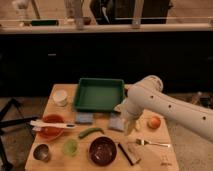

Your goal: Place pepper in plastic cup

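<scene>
Wooden counter [67,111] carries a crowded spread: a green tray [100,94] at the back, a white cup [60,97] to its left, and a red bowl [51,131] with a white utensil [52,124] laid across it. Two bluish cloths [84,118] lie in front of the tray. Along the near edge stand a grey metal cup [41,152], the light green plastic cup [70,147] and a dark bowl [102,150], with a fork [152,143] and an orange fruit [154,122] off to the right. The pepper [90,132] lies flat near the middle of the counter, just behind and between the plastic cup and the dark bowl. Its long axis runs left to right, with the right end a little farther back. The white arm [167,107] comes in from the right, bends at a rounded joint and turns downward. The gripper [131,126] hangs over the right-hand cloth, near the pepper's right end, its jaws spread with nothing between them.
</scene>
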Robot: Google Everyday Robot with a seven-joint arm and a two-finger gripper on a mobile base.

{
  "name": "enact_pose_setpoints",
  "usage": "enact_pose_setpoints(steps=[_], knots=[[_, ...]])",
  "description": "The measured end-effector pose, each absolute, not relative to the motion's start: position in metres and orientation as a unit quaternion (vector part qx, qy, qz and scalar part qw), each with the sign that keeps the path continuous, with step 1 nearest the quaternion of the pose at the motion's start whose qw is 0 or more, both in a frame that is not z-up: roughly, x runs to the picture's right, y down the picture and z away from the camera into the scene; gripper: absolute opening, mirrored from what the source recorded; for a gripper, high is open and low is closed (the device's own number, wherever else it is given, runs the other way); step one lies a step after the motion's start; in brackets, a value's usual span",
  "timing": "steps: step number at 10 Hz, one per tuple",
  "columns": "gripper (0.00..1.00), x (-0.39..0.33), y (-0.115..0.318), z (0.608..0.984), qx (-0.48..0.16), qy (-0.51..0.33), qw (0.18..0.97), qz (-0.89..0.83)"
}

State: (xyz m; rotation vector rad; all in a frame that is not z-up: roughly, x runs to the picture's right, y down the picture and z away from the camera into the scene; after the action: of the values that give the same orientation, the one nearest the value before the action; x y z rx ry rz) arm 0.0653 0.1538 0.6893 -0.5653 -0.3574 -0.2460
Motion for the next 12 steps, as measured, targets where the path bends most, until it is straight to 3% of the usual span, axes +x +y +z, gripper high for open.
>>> enact_pose_setpoints(steps=[6,12], knots=[[0.8,-0.045,0.171,0.721,-0.285,-0.232,0.92,-0.138],[0.8,-0.05,0.172,0.724,-0.287,-0.236,0.918,-0.138]])
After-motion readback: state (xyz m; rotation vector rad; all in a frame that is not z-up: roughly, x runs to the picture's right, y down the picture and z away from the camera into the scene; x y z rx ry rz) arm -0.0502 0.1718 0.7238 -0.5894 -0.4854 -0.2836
